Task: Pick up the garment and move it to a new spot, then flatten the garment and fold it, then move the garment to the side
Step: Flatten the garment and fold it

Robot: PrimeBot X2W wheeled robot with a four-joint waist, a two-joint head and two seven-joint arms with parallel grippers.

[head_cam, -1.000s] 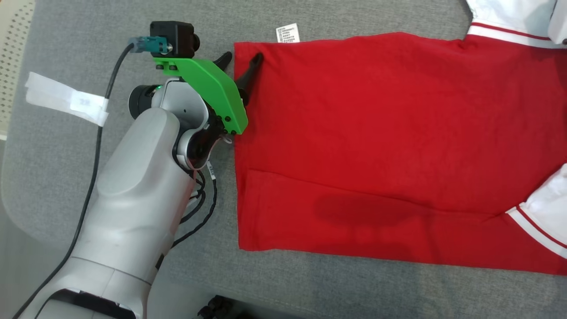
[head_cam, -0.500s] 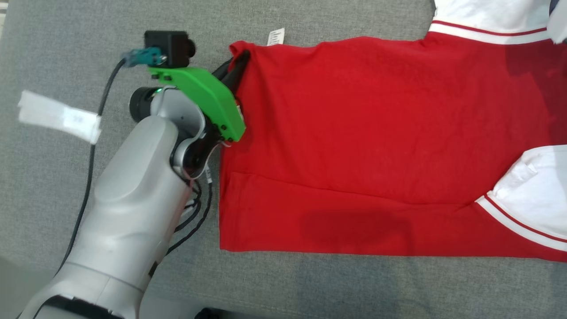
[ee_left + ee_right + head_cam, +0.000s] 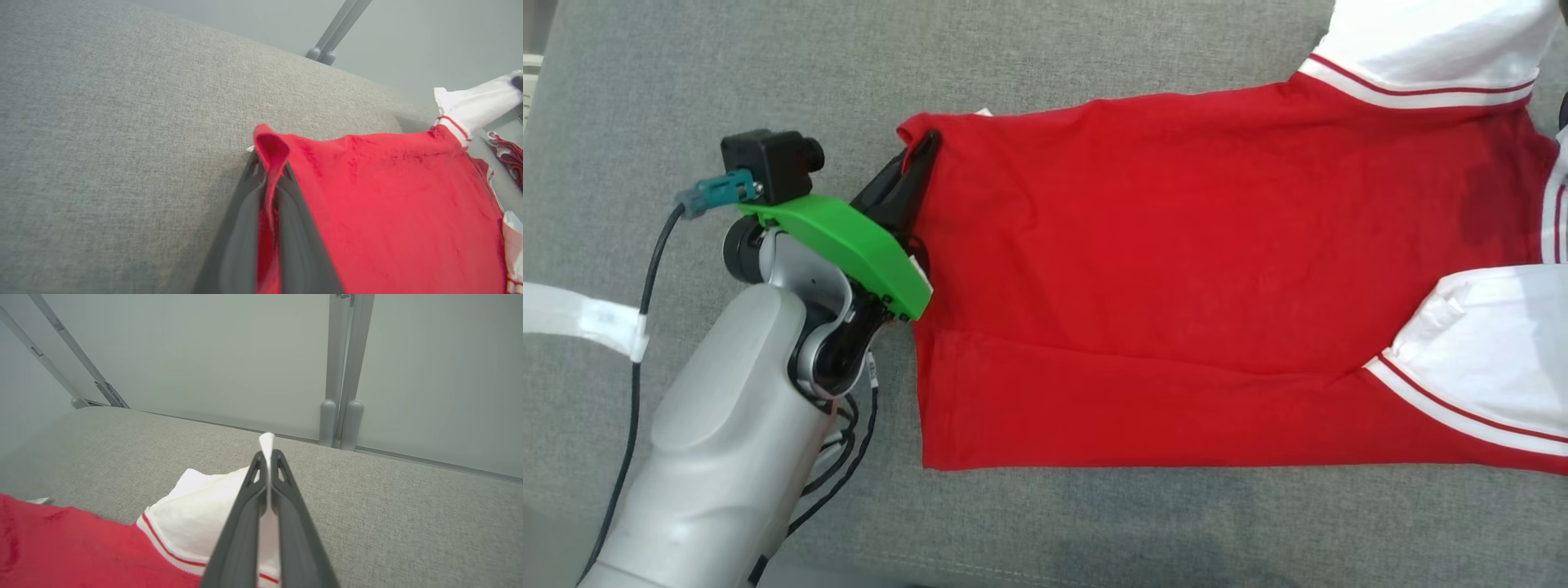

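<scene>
Pinching the far left corner (image 3: pixel 913 129) of the garment (image 3: pixel 1176 286) in the left gripper (image 3: pixel 927 143) and clamping its sleeve (image 3: pixel 204 506) in the right gripper (image 3: pixel 267 457).

The head camera is looking steeply down from above onto the grey padded surface (image 3: pixel 1094 65) and the red garment (image 3: pixel 1176 269). The left wrist camera is sitting close behind the left gripper (image 3: pixel 269 165), facing along its fingers low across the cloth. The right wrist camera is looking along the right gripper (image 3: pixel 267 457) toward a pale wall panel (image 3: pixel 204 355). All three views are sharing the garment and the surface.
</scene>
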